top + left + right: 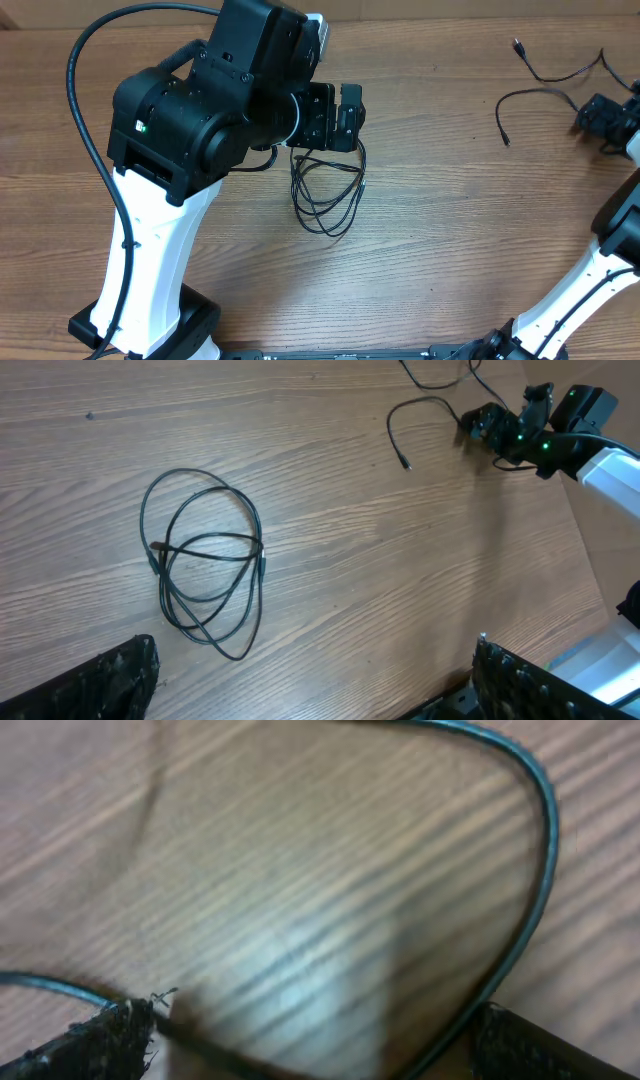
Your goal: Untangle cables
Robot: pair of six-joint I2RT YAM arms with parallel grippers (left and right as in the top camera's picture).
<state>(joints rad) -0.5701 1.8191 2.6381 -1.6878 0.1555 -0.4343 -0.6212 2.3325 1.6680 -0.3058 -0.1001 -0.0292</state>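
We see the left pincer (337, 118) with its fingers spread wide and nothing between them. From overhead it covers the upper edge of a coiled cable bundle (327, 200), which lies near the middle of the wooden surface (440, 230). In the left wrist view this pincer shows only its two dark fingertips (105, 680) at the bottom corners. The bundle (210, 550) lies flat on the surface ahead of them, nearer the left one and touching neither. It is made of several thin black loops laid over one another and crossing near the centre. What look like small plug ends show at its left and right sides.

The right pincer (598, 118) sits at the far right edge of the surface, well apart from the bundle, and its fingers also stand apart. Two loose strands (530, 91) lie just beside it. One curls from a free plug end toward the pincer, and the other runs farther back, near the rear edge of the surface.

The right wrist view is close and blurred. A thin black strand (545, 850) curves down the right side toward one finger, and another piece enters low on the left by the other fingertip (90, 1040). We cannot tell whether either piece touches the fingers.
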